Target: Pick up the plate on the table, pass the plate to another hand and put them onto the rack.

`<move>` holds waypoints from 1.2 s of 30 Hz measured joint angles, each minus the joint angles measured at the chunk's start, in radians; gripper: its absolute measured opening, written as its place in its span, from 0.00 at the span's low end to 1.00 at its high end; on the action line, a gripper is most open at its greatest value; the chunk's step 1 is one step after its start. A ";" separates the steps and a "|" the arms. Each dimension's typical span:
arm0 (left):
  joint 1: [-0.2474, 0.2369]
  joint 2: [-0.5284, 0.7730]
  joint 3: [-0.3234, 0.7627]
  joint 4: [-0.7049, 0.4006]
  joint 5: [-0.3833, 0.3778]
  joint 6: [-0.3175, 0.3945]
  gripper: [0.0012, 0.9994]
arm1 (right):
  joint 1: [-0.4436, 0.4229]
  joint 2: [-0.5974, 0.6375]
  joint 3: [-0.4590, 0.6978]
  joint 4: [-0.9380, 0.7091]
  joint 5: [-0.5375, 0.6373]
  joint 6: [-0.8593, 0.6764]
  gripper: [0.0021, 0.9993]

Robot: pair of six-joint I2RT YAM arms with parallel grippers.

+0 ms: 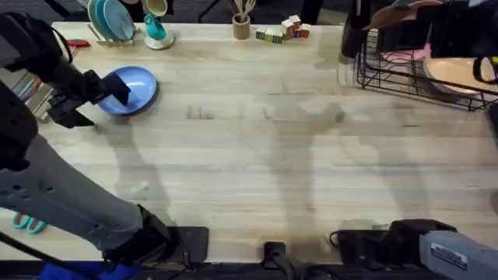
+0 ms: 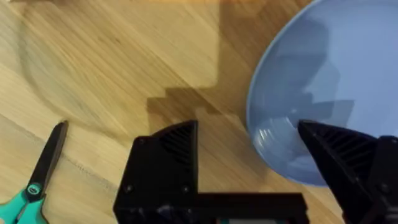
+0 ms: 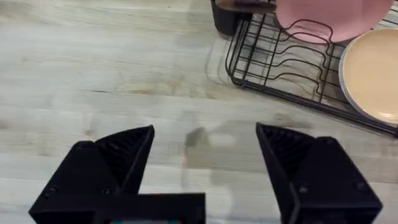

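Periwinkle-blue, round and glossy, the shallow plate (image 1: pixel 134 91) lies on the light wooden plank table (image 1: pixel 257 155) at its far left. The left arm's black two-finger gripper (image 1: pixel 109 92) is positioned at the plate's left edge. In the left wrist view the gripper (image 2: pixel 249 140) is spread wide: one finger (image 2: pixel 339 149) lies over the plate (image 2: pixel 336 74) just inside the rim, and the other finger (image 2: pixel 174 149) is over bare wood outside the rim. The rim sits between the two fingers, and they are not clamped on it. A pair of teal-handled scissors (image 2: pixel 37 180) lies on the table (image 2: pixel 112 68) beside that gripper.

The black wire dish rack (image 1: pixel 412 74) stands at the far right of the table. It holds a pink plate (image 3: pixel 329 18) upright among the dividers and a peach-orange plate (image 3: pixel 373 74) in the rack (image 3: pixel 280 62).

The right arm's black gripper (image 3: pixel 205 146) is spread wide and empty over bare wood (image 3: pixel 93 74), near the rack's corner and not touching it.

At the far edge of the table stand a small wooden stand with teal plates (image 1: pixel 109 19) and a wooden cup of utensils (image 1: pixel 242 27).
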 joint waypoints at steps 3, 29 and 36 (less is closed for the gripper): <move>0.000 0.007 0.009 -0.008 0.003 0.000 0.99 | 0.000 0.000 0.000 0.000 0.000 0.000 1.00; 0.008 0.015 0.030 -0.026 0.128 -0.028 0.05 | 0.000 0.000 0.000 0.000 0.000 0.000 1.00; -0.006 0.015 0.032 -0.059 0.145 -0.031 0.04 | 0.000 0.000 0.000 0.000 0.000 0.000 1.00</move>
